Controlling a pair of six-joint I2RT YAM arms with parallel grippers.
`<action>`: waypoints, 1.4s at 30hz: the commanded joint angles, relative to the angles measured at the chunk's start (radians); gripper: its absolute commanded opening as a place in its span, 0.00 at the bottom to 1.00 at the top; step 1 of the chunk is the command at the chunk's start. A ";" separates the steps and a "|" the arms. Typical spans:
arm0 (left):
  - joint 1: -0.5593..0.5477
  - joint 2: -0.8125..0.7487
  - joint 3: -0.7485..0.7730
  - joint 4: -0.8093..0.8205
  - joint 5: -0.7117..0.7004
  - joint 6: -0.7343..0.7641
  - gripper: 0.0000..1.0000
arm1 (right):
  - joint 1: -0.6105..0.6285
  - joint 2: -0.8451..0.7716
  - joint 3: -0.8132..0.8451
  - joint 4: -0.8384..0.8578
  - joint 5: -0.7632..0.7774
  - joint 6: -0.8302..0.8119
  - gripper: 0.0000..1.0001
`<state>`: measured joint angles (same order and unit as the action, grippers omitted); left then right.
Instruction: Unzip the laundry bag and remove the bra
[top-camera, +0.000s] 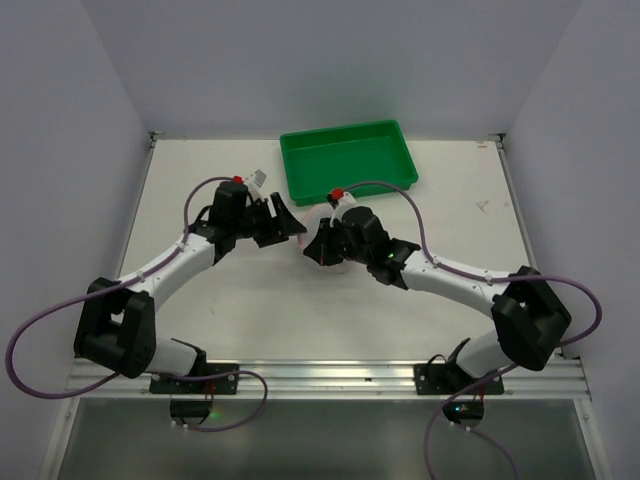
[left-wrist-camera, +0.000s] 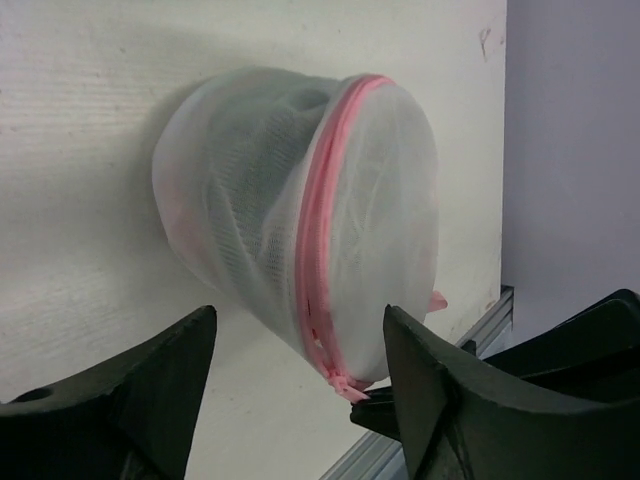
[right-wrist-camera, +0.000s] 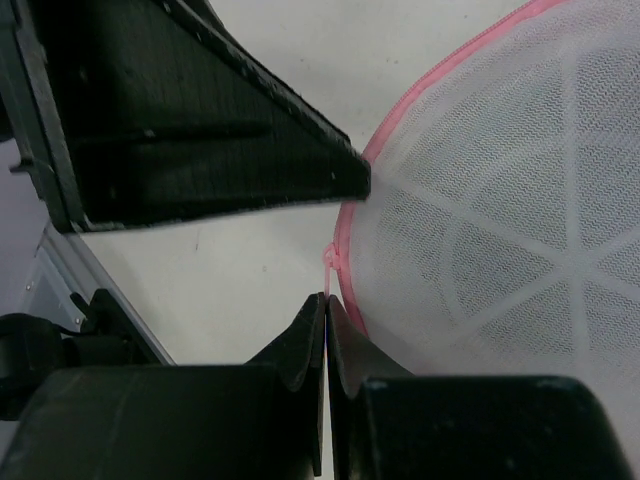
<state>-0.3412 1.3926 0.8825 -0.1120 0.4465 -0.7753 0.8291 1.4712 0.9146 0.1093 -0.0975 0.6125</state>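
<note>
white mesh, pink trim: laundry bag (left-wrist-camera: 300, 220), held up by its zip end in the right gripper, dead ahead of the left gripper (left-wrist-camera: 300, 315) and framed between its fingertips (left-wrist-camera: 200, 330). left gripper spread wide, gripping nothing; looks staged to straddle the bag body and brace it against the coming pull. tip of one left finger (right-wrist-camera: 200, 120) right at the trim in the right wrist view; touching or just off, cannot tell. right gripper (right-wrist-camera: 326, 300) squeezed fully together on the zipper pull (right-wrist-camera: 329, 262), pink tab feeding straight into the seam between the pads (right-wrist-camera: 300, 345). pinch low at the bag edge nearest the right gripper, presumably at the start of the zip run. zipper (left-wrist-camera: 315, 230) closed along the whole visible arc, so unzipping not yet begun by the look of it. darker fabric (left-wrist-camera: 250, 180) behind the mesh, left of the zip from the left gripper's side; probably the bra, shape unclear. green tray (top-camera: 348, 158) well beyond both grippers, apparently not involved yet. next move likely calls for bracing first: light pouch, liable to drag along with the tab otherwise. risk: thin tab slipping out of that narrow pinch.
</note>
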 joint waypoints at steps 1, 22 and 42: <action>-0.048 0.002 -0.020 0.081 0.018 -0.054 0.69 | 0.005 0.008 0.043 0.043 -0.001 0.012 0.00; -0.022 -0.052 -0.089 0.136 0.095 -0.091 0.00 | -0.248 -0.333 -0.281 -0.261 -0.007 -0.141 0.00; -0.105 -0.403 -0.287 0.062 -0.201 -0.104 0.86 | -0.190 -0.269 -0.010 -0.289 0.033 -0.030 0.61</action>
<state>-0.4690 1.0363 0.5587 0.0067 0.2924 -0.9199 0.6125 1.2190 0.8612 -0.1734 -0.0856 0.5106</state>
